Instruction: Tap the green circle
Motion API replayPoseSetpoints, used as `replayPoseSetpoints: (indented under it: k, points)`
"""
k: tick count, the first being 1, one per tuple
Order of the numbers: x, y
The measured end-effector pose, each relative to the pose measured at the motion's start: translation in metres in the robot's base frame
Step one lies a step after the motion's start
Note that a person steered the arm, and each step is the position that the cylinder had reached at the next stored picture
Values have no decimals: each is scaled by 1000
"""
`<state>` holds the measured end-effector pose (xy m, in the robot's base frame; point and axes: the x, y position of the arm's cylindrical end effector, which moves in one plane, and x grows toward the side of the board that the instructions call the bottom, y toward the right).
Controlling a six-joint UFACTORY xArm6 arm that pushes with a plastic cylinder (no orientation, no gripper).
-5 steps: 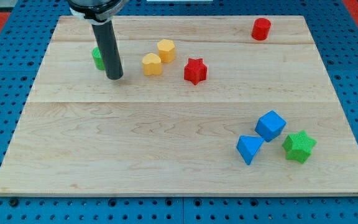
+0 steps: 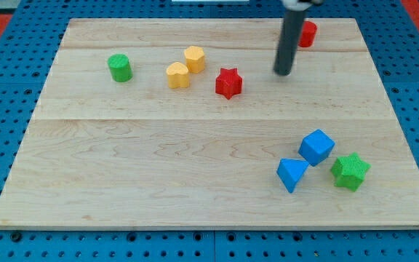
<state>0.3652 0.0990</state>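
The green circle (image 2: pixel 120 68), a short green cylinder, stands uncovered near the board's upper left. My tip (image 2: pixel 283 73) is far to its right, on the upper right part of the wooden board (image 2: pixel 158 167). The tip is just left of and below the red cylinder (image 2: pixel 308 33), whose left side the rod partly hides, and to the right of the red star (image 2: pixel 228 82). It touches no block.
A yellow hexagonal block and a yellow heart-shaped block lie between the green circle and the red star. At the lower right are a blue cube (image 2: pixel 316 147), a blue triangular block (image 2: pixel 292 174) and a green star (image 2: pixel 350 172).
My tip has moved from right beside the green circle far to the view's right, next to the red cylinder. The green circle is now fully in view. The blocks kept their places.
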Motion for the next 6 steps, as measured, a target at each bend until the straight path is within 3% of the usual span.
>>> replayPoseSetpoints:
  k: [1,2,3,4,6]
  points:
    - [71,-16]
    - [78,-54]
    - [76,-135]
    - [70,-146]
    - [13,-192]
